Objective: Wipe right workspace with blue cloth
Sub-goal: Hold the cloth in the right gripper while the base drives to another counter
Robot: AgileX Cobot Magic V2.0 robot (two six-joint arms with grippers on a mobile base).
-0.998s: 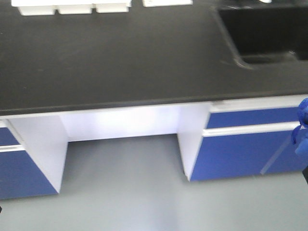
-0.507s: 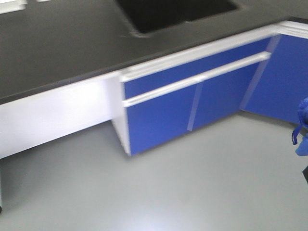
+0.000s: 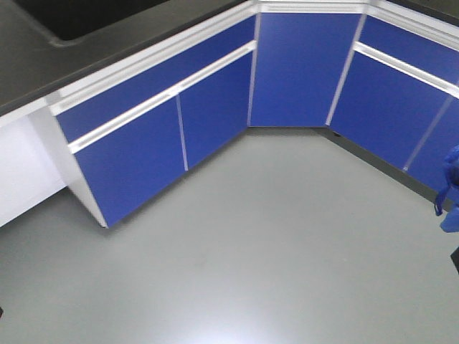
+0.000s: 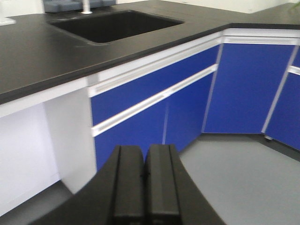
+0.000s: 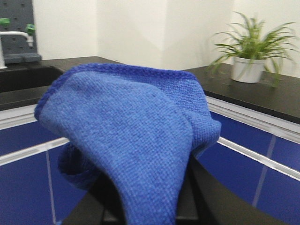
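The blue cloth [image 5: 136, 136] is draped over my right gripper [image 5: 150, 206] and fills most of the right wrist view; the jaws are shut on it, and the fingertips are hidden under the fabric. In the front view the cloth [image 3: 450, 190] shows as a blue bundle at the right edge, in the air above the grey floor. My left gripper [image 4: 144, 159] is shut and empty, held in the air in front of the blue cabinets. The black right worktop [image 5: 262, 96] runs along the wall behind the cloth.
Blue cabinet doors [image 3: 301, 72] with white rails wrap round a corner. A black worktop with a sink [image 4: 112, 26] and tap [image 5: 14, 37] lies to the left. A potted plant [image 5: 248, 51] stands on the right worktop. Grey floor [image 3: 251, 251] lies in front.
The front view has swung right: the long counter and sink have slid off to the left and the corner cabinets have come into view. The cloth stays at the right edge.
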